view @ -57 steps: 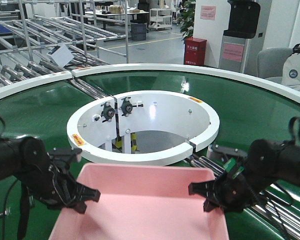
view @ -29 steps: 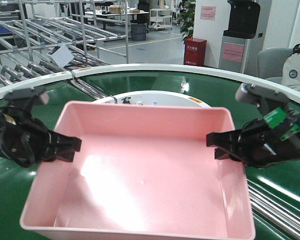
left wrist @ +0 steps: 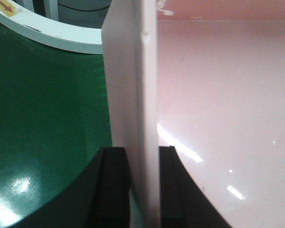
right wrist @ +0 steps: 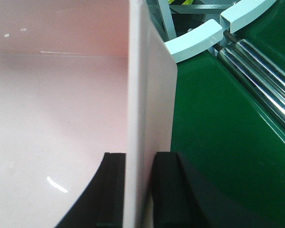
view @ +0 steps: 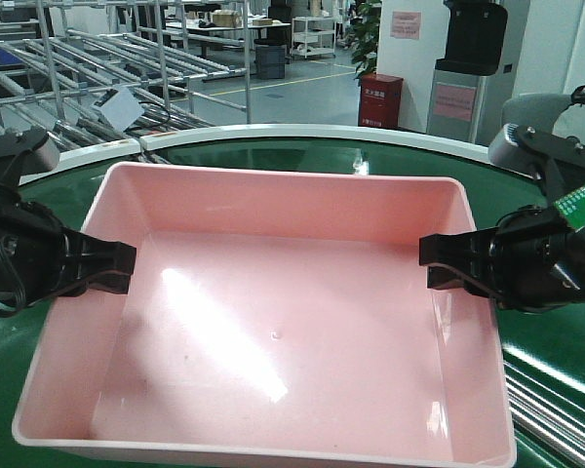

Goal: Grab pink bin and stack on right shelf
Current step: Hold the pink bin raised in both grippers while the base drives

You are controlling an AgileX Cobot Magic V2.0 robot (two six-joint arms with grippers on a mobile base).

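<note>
Pink bin (view: 273,331): wide, shallow, glossy, sloped walls, rolled rim

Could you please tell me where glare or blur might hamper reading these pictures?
Front-facing view: a bright glare streak crosses the pink bin floor; the rest is sharp. Left wrist view: the bin wall near the lens is soft, and light spots sit on the green belt. Right wrist view: the wall edge is likewise soft; the metal rollers shine.
</note>
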